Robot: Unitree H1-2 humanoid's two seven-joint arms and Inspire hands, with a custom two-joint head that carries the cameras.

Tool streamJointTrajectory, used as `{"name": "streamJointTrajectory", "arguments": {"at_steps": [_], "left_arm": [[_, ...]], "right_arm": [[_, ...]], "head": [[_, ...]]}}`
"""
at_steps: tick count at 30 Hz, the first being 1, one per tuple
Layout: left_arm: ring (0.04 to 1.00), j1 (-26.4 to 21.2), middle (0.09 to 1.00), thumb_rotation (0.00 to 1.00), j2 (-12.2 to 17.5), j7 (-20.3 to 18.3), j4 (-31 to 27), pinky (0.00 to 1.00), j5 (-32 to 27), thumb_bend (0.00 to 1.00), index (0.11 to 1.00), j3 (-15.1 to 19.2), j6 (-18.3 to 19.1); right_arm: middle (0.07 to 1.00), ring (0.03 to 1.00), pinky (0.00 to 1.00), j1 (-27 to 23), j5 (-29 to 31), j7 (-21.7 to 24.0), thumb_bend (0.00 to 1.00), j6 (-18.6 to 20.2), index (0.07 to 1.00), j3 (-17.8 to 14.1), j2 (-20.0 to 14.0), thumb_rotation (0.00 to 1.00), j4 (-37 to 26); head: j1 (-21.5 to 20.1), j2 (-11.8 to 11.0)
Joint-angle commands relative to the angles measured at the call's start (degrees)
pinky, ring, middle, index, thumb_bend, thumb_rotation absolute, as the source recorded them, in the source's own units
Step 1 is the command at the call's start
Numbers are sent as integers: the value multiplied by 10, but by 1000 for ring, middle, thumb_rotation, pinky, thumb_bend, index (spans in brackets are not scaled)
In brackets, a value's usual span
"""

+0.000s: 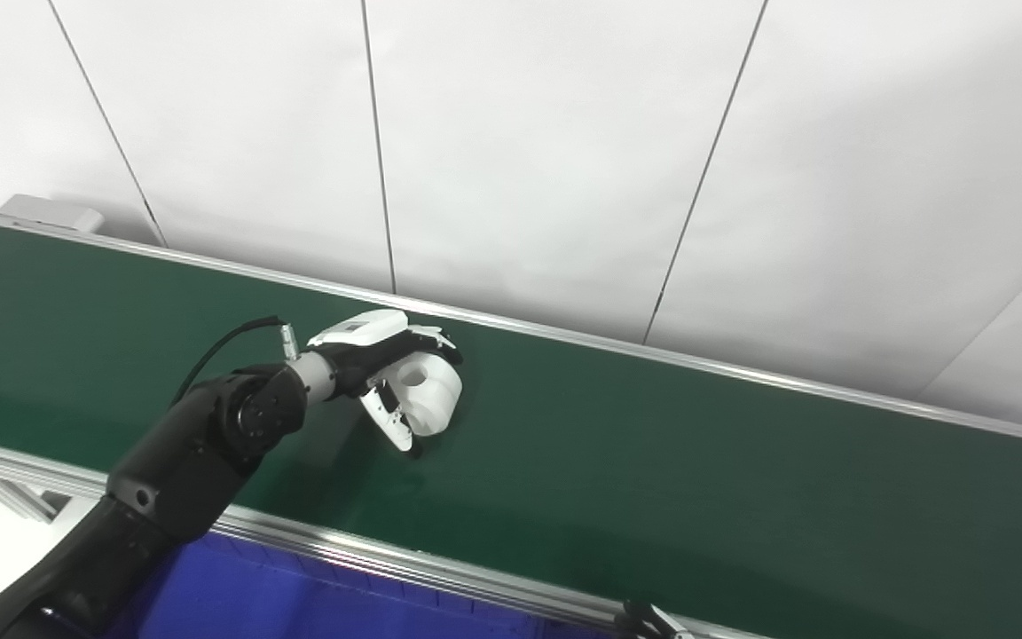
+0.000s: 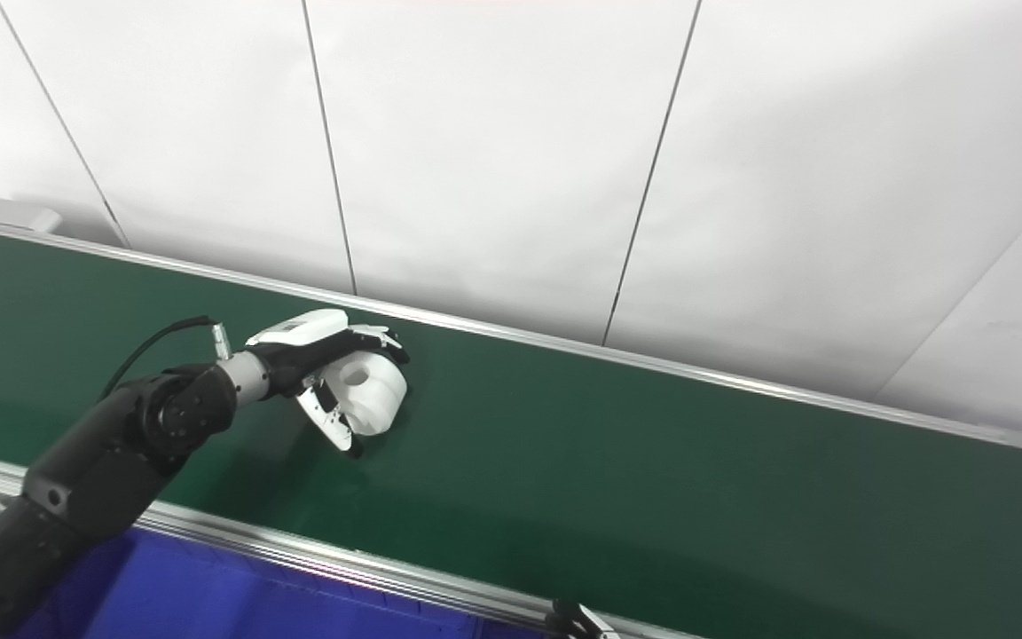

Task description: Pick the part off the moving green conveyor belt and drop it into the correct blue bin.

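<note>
- One white part [image 1: 427,390] lies left of centre on the green belt [image 1: 653,461], inside the left hand [image 1: 378,368], fingers curled around it (lifted or not, unclear).
- Only the right hand's tips [image 1: 653,619] show at the bottom edge; its state I cannot tell.

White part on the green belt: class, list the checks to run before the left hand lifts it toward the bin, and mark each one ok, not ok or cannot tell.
1. Left hand reaches the white part: ok, fingers and thumb bracket it.
2. Grip firmly closed: cannot tell.
3. Part lifted off the green belt: cannot tell.
4. Blue bin in view below the belt's near rail: ok.
5. Right hand out of the way: ok, only its tip shows at the bottom edge.
</note>
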Motion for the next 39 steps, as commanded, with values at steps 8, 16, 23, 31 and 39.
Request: {"name": "streamJointTrajectory", "arguments": {"at_steps": [8,16,23,31,39], "left_arm": [[424,21,504,0,-19,81,1,435,-8,499,505,21,-31],[420,47,510,0,-26,123,-36,439,-28,498,505,45,-50],[415,118,495,0,-38,150,-136,347,-71,499,506,91,-79],[450,220,509,0,-38,140,-257,458,-161,499,486,133,-116],[456,317,524,0,-43,130,-316,444,-191,499,466,128,-148]], "right_arm": [[788,741,644,3,13,-3,657,-37,811,-3,5,155,-23],[775,731,621,15,18,-19,666,-38,805,-2,14,416,-43],[758,713,605,32,6,-25,664,-36,797,-3,15,508,-74],[765,723,638,54,-19,-29,676,-33,798,-1,21,481,-123],[768,715,639,62,-56,-31,699,-27,785,1,24,459,-149]], "head": [[-6,6],[-14,18],[-34,45],[-87,93],[-136,117]]}}
